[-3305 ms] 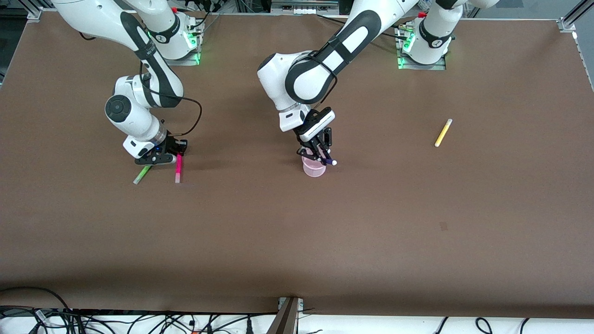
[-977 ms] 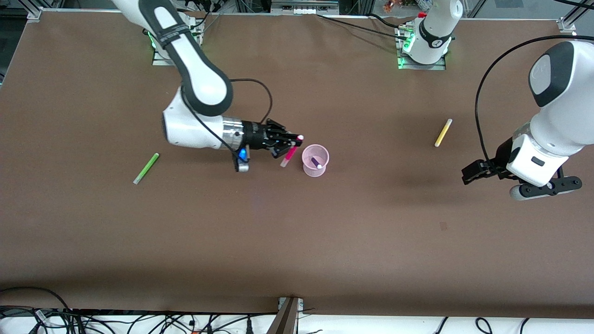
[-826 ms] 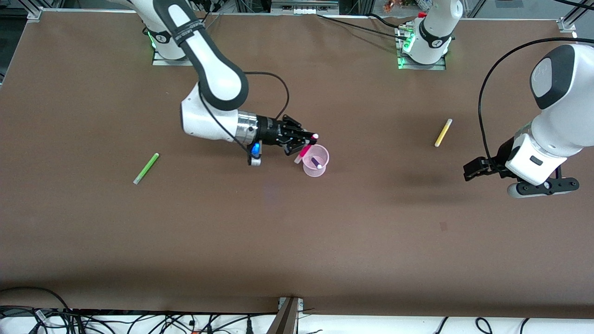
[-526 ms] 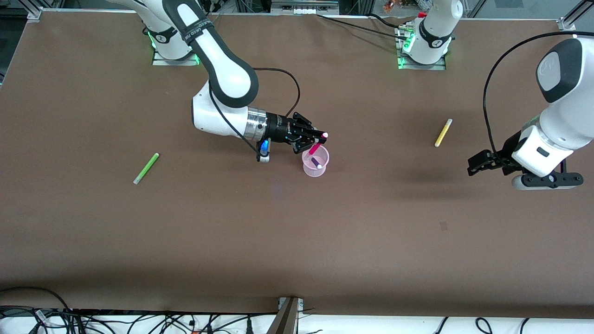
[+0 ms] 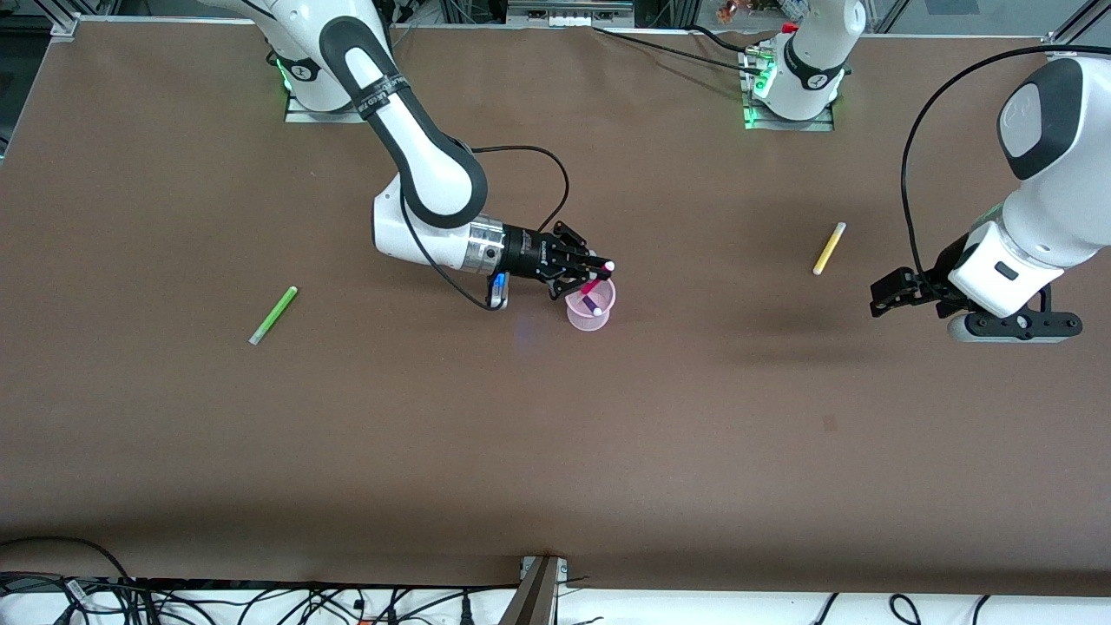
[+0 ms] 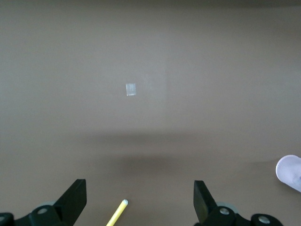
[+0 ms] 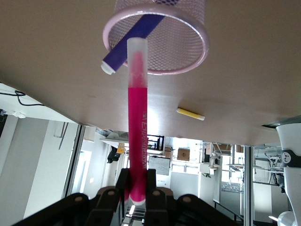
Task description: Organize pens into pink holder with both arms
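My right gripper (image 5: 594, 272) is shut on the magenta pink pen (image 5: 594, 282) and holds it tilted, its lower end at the rim of the pink holder (image 5: 590, 318). In the right wrist view the pink pen (image 7: 136, 117) points at the holder's mouth (image 7: 186, 66), where the dark purple pen (image 7: 136, 33) leans inside. The purple pen (image 5: 593, 305) shows in the holder. The lime green pen (image 5: 273, 315) lies toward the right arm's end. The yellow pen (image 5: 829, 248) lies toward the left arm's end. My left gripper (image 5: 894, 295) hangs open and empty above the table near it; the yellow pen's tip (image 6: 117, 217) shows between its fingers (image 6: 75, 200).
A small pale mark (image 6: 130, 89) is on the brown table (image 5: 555, 434). Cables (image 5: 260, 599) run along the edge nearest the front camera. The arms' bases (image 5: 790, 87) stand at the edge farthest from it.
My right gripper has carried the pink pen across to the holder and brought its lower end to the rim. My left arm has moved away from the holder to its end of the table.
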`<state>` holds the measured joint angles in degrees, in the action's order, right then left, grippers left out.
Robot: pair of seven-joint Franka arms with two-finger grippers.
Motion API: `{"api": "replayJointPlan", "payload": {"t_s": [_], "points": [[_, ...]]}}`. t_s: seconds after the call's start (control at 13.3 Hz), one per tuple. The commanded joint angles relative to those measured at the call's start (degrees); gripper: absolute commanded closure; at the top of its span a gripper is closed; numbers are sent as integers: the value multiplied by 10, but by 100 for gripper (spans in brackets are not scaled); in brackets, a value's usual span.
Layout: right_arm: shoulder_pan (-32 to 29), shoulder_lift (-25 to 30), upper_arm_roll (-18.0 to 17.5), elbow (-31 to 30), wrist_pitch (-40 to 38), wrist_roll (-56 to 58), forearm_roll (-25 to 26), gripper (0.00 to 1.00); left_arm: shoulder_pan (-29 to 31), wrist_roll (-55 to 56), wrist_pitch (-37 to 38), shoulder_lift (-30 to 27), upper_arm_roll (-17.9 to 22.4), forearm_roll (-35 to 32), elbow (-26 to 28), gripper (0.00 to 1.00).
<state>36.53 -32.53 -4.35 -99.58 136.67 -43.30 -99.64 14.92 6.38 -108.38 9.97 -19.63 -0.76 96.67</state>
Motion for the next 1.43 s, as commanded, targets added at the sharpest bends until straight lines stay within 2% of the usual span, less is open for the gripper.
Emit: {"api": "replayJointPlan", "payload": {"t_s": [0.0,0.38,0.68,0.75,0.9,0.98,1.13,1.2,1.35], "points": [[18,-5,5,15,23,-5,-14,100,3,-13,29,-14,-6,6,-14,0],[25,-24,5,19,29,1,-15,100,8,-11,41,-14,-3,6,-16,0],[26,-33,5,19,29,18,-14,100,-11,-15,41,-14,11,7,-15,0],[26,-33,5,19,29,19,-13,89,-35,-15,42,-15,36,6,-14,0],[27,-33,5,19,29,45,-13,60,-117,-16,43,-21,119,6,-14,0],[27,-33,5,19,29,56,-14,52,-141,-16,43,-22,142,6,-14,0],[27,-32,6,19,29,59,-11,24,-173,-16,43,-24,173,6,-13,0],[28,-32,6,23,29,57,-7,15,-191,-17,42,-24,194,6,-13,0],[27,-25,8,30,32,53,7,8,-213,-25,42,-25,213,-6,-12,0]]}}
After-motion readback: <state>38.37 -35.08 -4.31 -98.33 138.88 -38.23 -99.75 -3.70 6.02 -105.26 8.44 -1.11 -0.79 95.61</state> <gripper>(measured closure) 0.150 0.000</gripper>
